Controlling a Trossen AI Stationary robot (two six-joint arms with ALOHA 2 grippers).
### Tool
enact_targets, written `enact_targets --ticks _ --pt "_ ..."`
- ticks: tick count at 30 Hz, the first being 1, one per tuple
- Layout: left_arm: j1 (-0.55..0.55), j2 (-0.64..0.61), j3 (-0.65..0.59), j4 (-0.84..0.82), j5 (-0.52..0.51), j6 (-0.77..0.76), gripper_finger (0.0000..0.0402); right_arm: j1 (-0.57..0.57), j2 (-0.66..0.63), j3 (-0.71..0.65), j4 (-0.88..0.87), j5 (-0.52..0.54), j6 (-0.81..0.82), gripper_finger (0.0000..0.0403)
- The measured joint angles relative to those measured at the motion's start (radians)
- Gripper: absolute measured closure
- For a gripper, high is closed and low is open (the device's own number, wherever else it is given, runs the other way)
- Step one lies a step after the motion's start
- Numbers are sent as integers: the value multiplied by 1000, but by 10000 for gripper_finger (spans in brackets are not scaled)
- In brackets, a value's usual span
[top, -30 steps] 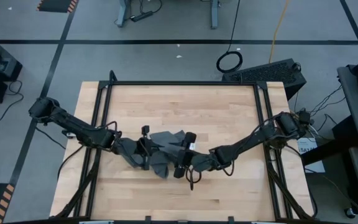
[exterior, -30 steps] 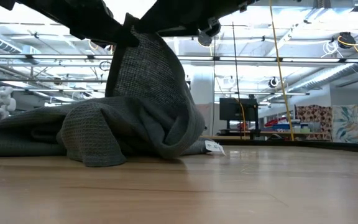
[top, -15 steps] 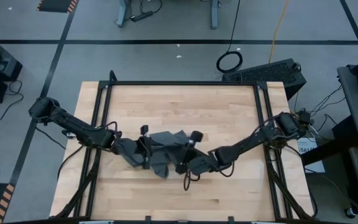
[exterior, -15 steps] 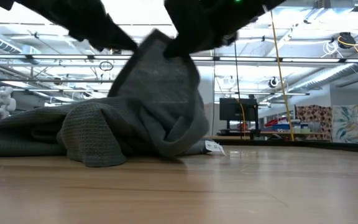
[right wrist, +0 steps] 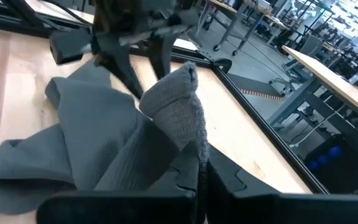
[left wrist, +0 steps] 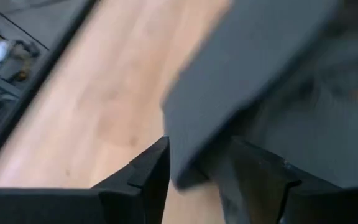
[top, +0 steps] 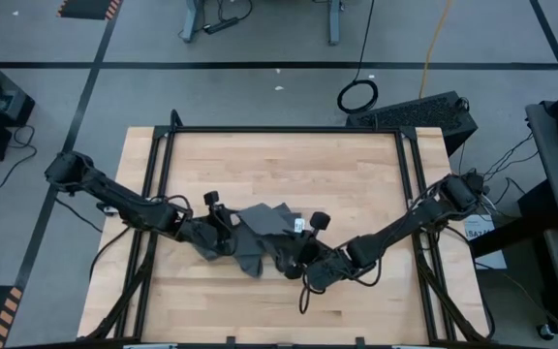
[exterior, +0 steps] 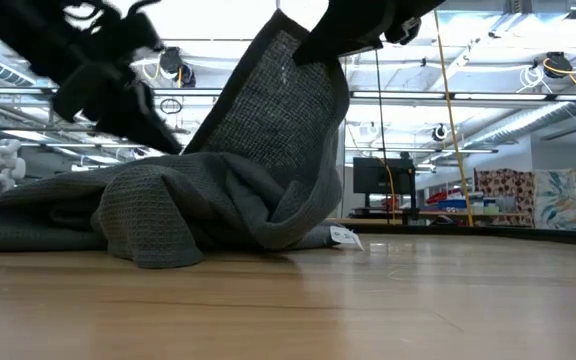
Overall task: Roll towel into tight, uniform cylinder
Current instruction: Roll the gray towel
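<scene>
Tabletop [top: 356, 165]: right tool [top: 296, 260] now clamps towel [top: 260, 228]; left tool [top: 223, 221] has released.

Bright overhead lighting; blurred left wrist view

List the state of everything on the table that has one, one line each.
towel: crumpled, unrolled, one fold lifted off the table.
tag: lying on the table at the heap's edge.
left gripper: jaws open, cloth between them.
right gripper: jaws shut on the lifted fold.
</scene>
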Motion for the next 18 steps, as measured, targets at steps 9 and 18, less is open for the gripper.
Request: enact_targets --ticks 9,18 --pt "34 0 -105 105 -51 38 229 -1 0 0 2 -3 -1 402" --pt "115 0 -139 359 106 222 301 -2 0 0 9 -6 -2 402"
